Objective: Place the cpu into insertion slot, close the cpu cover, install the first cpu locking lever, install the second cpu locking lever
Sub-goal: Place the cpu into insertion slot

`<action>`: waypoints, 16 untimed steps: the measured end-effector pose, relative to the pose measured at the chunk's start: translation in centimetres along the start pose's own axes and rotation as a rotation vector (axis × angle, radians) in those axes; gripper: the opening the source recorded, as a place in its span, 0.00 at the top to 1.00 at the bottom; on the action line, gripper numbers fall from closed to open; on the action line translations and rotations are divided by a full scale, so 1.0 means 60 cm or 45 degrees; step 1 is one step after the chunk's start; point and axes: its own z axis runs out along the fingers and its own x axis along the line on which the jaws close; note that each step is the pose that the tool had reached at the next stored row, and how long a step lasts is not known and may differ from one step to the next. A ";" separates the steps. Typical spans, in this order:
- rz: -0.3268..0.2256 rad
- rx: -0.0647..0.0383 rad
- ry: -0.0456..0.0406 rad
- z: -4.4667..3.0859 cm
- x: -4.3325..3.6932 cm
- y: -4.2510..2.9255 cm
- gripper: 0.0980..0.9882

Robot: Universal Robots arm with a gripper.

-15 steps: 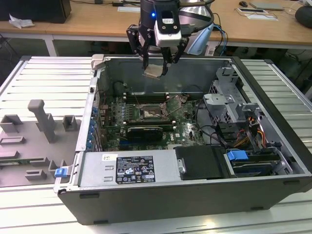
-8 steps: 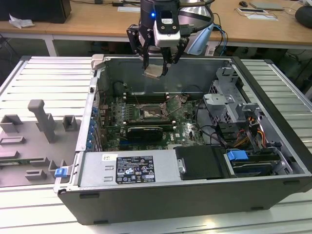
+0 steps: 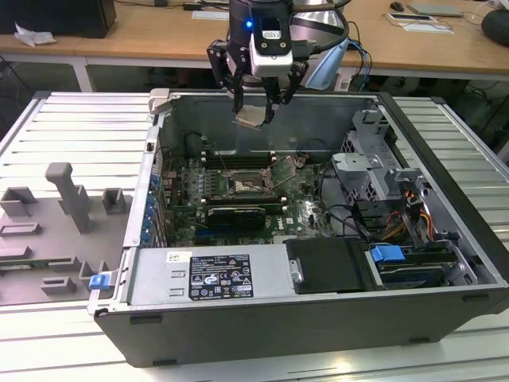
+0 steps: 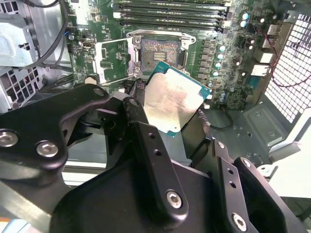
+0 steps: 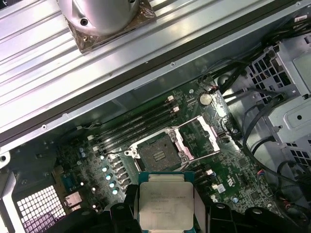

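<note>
Exterior view: your claw (image 3: pixel 254 116) is clenched on the cpu (image 3: pixel 248 121), tilted, well above the open insertion slot (image 3: pixel 248 185).

You see the cpu (image 3: pixel 249 121) (image 4: pixel 170 102) (image 5: pixel 165 201), a flat square chip with a pale silvery top and a green edge. It is clamped at opposite edges in the gripper (image 3: pixel 254 114) and hangs tilted, raised well clear of the memory slots (image 3: pixel 238 155) (image 4: pixel 170 14) (image 5: pixel 136 126). The insertion slot (image 3: pixel 242 187) (image 4: pixel 158 51) (image 5: pixel 158 153), a dark square socket in a thin metal rim, lies bare just beside the memory slots, and the cpu cover (image 3: pixel 288 169) (image 4: pixel 112 60) (image 5: pixel 199 136), a thin metal frame with a large window, stands swung open from one side of it, likewise alongside the memory slots.
</note>
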 end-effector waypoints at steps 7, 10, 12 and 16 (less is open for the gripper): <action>0.021 0.000 -0.002 0.000 0.000 0.000 0.50; 0.029 -0.001 -0.003 0.000 0.000 0.000 0.50; 0.034 -0.001 -0.003 0.000 0.000 0.000 0.50; 0.046 -0.001 -0.004 0.000 0.000 0.000 0.50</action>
